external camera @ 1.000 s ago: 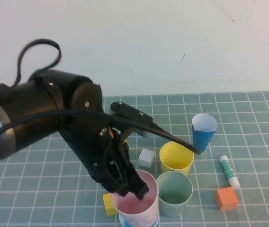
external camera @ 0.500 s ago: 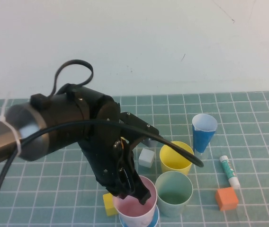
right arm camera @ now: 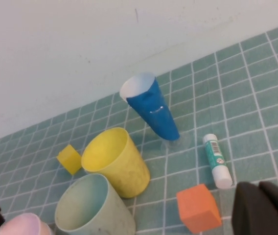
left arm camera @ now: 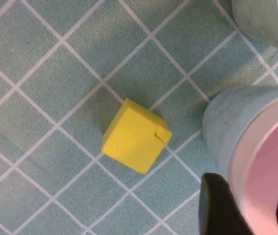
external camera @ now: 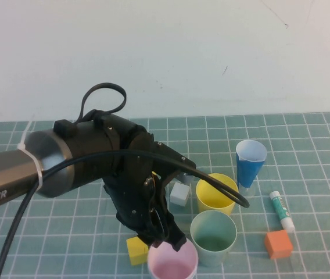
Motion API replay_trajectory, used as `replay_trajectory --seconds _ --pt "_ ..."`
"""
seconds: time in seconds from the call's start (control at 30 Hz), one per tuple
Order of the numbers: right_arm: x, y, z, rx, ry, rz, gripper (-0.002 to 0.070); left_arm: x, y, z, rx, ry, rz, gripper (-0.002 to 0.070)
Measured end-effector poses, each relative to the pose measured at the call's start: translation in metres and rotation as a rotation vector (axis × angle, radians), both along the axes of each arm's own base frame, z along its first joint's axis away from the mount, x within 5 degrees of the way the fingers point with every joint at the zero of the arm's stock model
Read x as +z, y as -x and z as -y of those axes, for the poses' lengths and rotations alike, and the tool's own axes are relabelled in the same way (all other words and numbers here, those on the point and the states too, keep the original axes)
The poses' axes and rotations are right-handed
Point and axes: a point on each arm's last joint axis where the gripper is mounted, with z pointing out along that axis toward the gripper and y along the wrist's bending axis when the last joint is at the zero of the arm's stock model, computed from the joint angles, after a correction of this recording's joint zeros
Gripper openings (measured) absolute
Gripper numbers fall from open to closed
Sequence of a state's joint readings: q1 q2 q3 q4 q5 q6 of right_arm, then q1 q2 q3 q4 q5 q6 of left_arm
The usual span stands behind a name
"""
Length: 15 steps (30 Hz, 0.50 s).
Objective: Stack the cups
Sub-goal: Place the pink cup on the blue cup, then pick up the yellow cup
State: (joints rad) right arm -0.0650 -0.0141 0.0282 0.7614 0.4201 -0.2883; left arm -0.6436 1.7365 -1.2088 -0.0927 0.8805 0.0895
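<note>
Your left gripper (external camera: 174,243) is down at the near edge of the mat, at six o'clock in the high view, its dark fingers (left arm camera: 222,208) straddling the far rim of the pink cup (external camera: 172,263). The jaws stand parted with the rim between them, one finger outside the wall, the other over the pink inside, and you cannot tell whether they press on it. In the left wrist view the pink cup sits nested inside a light blue cup (left arm camera: 222,122), whose pale wall shows just around it. The yellow cube (external camera: 136,251) lies just beside that pair, toward nine o'clock of it, apart from the wall.

The pale green cup (external camera: 213,236) stands upright at three o'clock of the pink one, very near it. The yellow cup (external camera: 216,194) is at twelve o'clock of the green, upright, just beside it. Out toward two o'clock you have a dark blue paper cone (external camera: 250,162), mouth up. The glue stick (external camera: 282,211) lies flat at four o'clock of the cone, the orange cube (external camera: 278,244) nearer still. A white cube (external camera: 179,193) sits beside the yellow cup.

Your right gripper (right arm camera: 264,208) hangs closed and empty, well above the table, out of the high view.
</note>
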Motion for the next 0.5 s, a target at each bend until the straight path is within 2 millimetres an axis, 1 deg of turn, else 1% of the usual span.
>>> replay_trajectory --seconds 0.07,0.13,0.17,0.23,0.27,0.3,0.33,0.37,0.4,0.43,0.5 --pt "0.001 0.000 -0.001 0.011 -0.007 0.007 -0.0003 0.000 0.000 0.000 0.000 0.000 0.000 0.0262" --pt "0.001 0.001 -0.003 0.030 -0.015 0.006 -0.0003 0.002 0.000 0.000 0.000 0.005 0.010 0.0275" --pt "0.000 0.001 -0.004 0.044 -0.013 -0.004 -0.0003 0.006 0.000 -0.001 0.000 0.012 0.027 0.0270" --pt "0.005 0.004 -0.007 0.082 -0.006 -0.011 -0.0003 0.016 0.001 -0.003 0.000 0.028 0.069 0.0223" --pt "0.010 0.005 -0.008 0.096 0.004 -0.006 -0.0003 0.024 0.002 -0.005 -0.001 0.041 0.102 0.0183" --pt "0.019 0.007 -0.009 0.115 0.027 0.010 -0.0003 0.034 0.003 -0.006 -0.003 0.059 0.139 0.0146" --pt "0.026 0.008 -0.010 0.126 0.047 0.017 -0.0003 0.044 0.005 -0.009 -0.004 0.077 0.180 0.0089" --pt "0.035 0.009 -0.010 0.134 0.079 0.025 -0.0003 0.055 0.008 -0.012 -0.004 0.097 0.220 0.0064" --pt "0.044 0.009 -0.010 0.146 0.116 0.017 -0.0003 0.062 0.009 -0.014 -0.006 0.108 0.249 0.0045" --pt "0.051 0.008 -0.010 0.164 0.150 -0.010 -0.0003 0.076 0.014 -0.017 -0.005 0.136 0.295 0.0027" --pt "0.068 0.004 -0.009 0.206 0.250 -0.063 -0.0003 0.095 0.022 -0.024 -0.005 0.169 0.354 0.0013"
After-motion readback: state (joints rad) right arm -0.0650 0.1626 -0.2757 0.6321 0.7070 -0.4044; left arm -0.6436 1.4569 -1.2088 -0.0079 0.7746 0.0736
